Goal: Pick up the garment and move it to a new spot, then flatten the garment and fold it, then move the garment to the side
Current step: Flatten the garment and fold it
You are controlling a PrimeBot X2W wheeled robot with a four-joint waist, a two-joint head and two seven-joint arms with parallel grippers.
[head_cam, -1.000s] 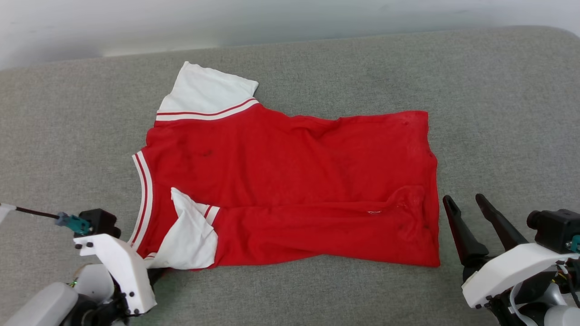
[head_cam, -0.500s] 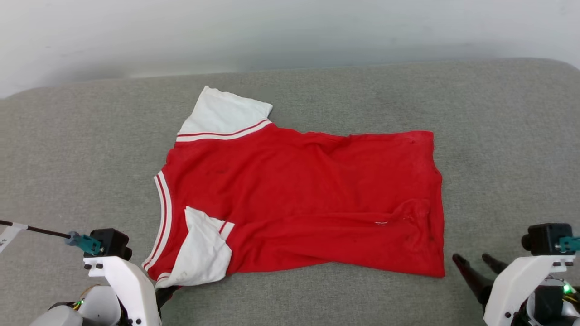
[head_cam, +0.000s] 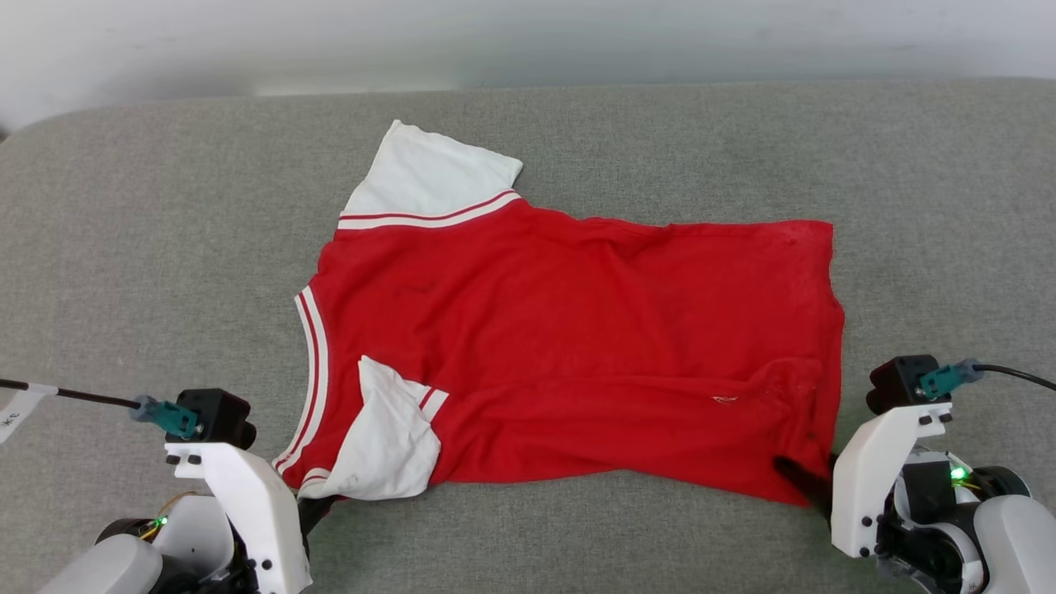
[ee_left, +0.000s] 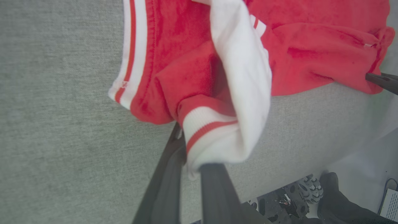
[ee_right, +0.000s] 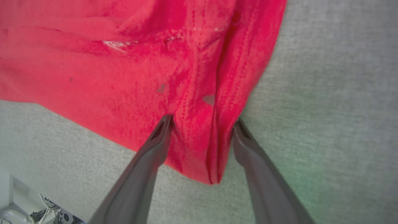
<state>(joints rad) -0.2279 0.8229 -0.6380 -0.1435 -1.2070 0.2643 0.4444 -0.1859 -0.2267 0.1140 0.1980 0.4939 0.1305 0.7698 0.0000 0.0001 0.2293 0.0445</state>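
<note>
Jersey (head_cam: 577,346) lies spread on the grey cushion (head_cam: 165,247), mostly flat; I have left gripper (ee_left: 194,151) clamped on near sleeve corner; right gripper (ee_right: 202,123) fingers apart, straddling near hem corner; fold and side move look undone.

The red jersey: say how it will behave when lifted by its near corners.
Likely floppy: the jersey lies creased, and its near sleeve is folded over on itself. Probably light, thin cloth: the hem corner bunches between the open jaws of the right gripper. Lifted by the corners, the middle would probably sag.
</note>
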